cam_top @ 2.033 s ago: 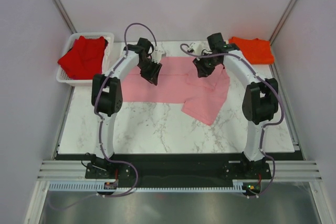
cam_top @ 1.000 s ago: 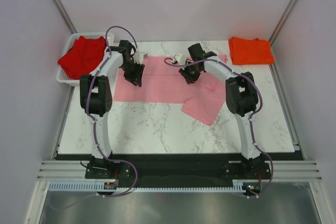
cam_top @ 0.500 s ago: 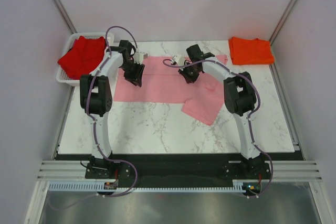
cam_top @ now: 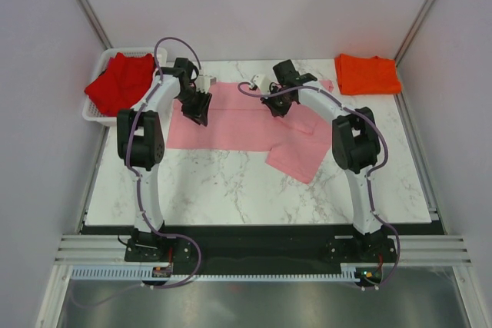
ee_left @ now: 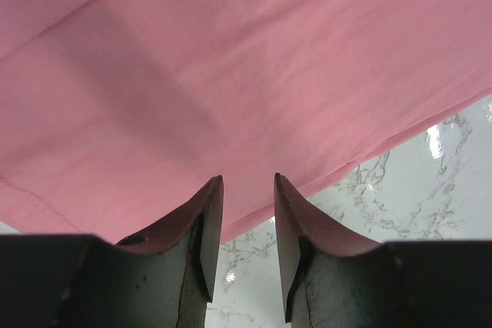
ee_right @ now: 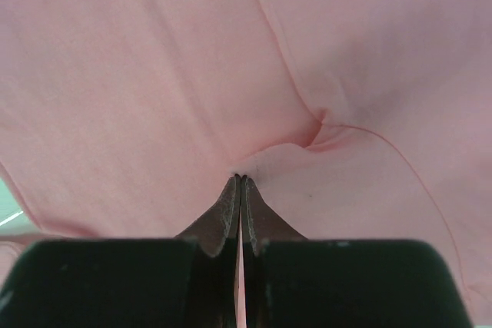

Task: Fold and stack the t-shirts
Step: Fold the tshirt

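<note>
The pink shirt (cam_top: 234, 122) lies spread across the far middle of the table (cam_top: 231, 190), one part doubled toward the near right. My right gripper (cam_top: 276, 106) is clamped on a small pucker of its cloth, I judge to drag that side over for a fold, while my left gripper (cam_top: 196, 110) hangs over the shirt's left edge with its jaws a little apart, ready to pinch. The orange shirt (cam_top: 367, 73) lies folded at the far right corner and the red shirt (cam_top: 121, 86) sits heaped in the basket (cam_top: 94, 117) at far left, both well apart, so only my own arms crowd the cloth.
</note>
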Controlling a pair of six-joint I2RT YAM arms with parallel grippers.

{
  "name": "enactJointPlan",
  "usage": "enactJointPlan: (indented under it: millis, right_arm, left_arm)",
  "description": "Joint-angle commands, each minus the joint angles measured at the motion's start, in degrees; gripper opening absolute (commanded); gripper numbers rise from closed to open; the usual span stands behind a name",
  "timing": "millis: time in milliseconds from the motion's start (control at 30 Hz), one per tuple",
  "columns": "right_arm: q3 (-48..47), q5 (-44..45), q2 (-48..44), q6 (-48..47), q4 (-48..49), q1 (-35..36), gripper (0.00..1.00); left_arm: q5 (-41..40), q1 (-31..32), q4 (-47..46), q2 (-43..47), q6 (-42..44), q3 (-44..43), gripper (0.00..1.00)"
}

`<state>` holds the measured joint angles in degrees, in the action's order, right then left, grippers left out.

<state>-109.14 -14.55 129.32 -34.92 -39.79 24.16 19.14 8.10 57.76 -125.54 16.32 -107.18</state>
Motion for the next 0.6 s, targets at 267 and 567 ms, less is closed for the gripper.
enactJointPlan:
  millis: [267,567]
  right_arm:
    - [-3.17,-1.89,-1.88,3.01,-0.55,0.97,0.23]
    - [5.21,-7.16,-14.60,0.04,-3.19,0.19,0.45]
  left_arm:
    - [1.17,-0.10,-0.28,0.03,1.26,-2.60,0.40]
    - [0.20,-0.10,-0.19,4.15,3.28,-3.30,0.42]
